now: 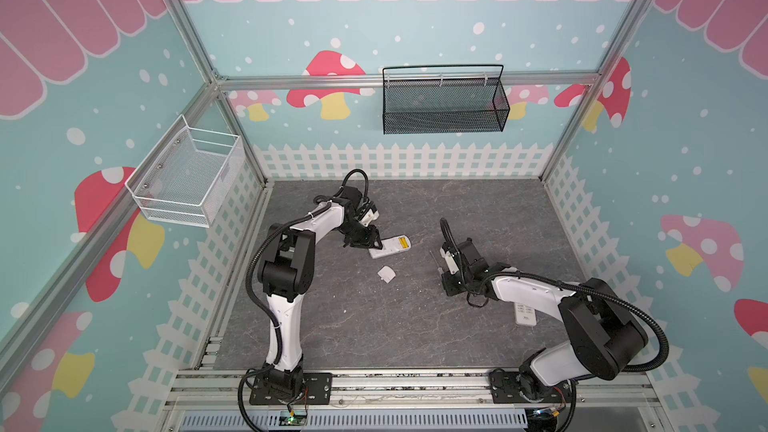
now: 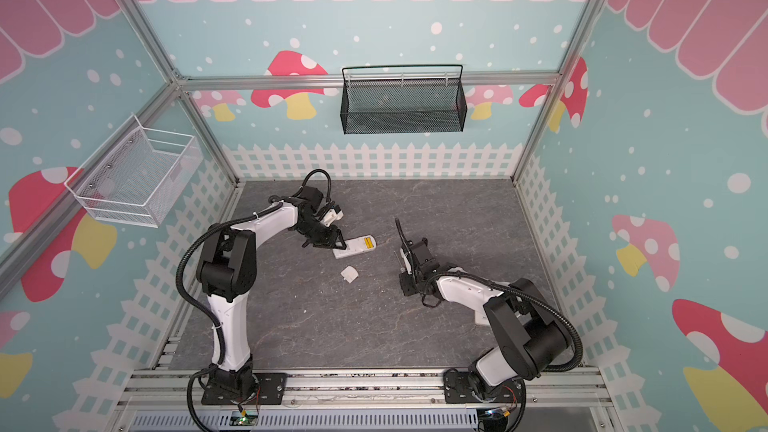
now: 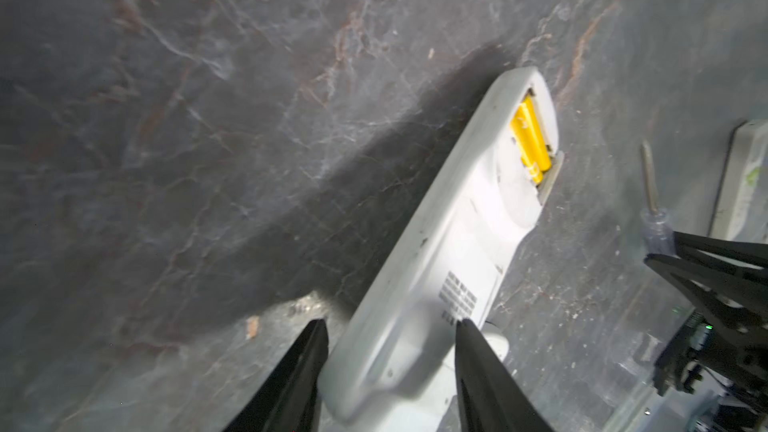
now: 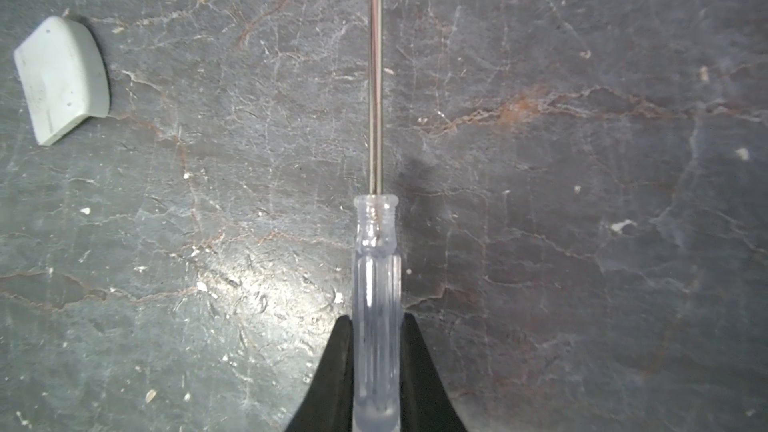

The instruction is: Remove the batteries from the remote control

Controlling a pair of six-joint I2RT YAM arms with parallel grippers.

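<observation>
found 2 yellow batteries [image 3: 530, 139] seated in the open bay at the far end of the white remote [image 3: 436, 263], battery cover [image 4: 62, 76] off and lying apart. saw left gripper [image 3: 390, 322] with fingers spread astride the remote's other end, likely to steady it. noted right gripper [image 4: 376, 317] pinching a clear-handled screwdriver [image 4: 376, 243], probably for prying them out.

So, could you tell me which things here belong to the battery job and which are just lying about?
Job: remote control, batteries, loose battery cover, screwdriver in right gripper.
Lying about: second remote, black basket, white basket.
</observation>
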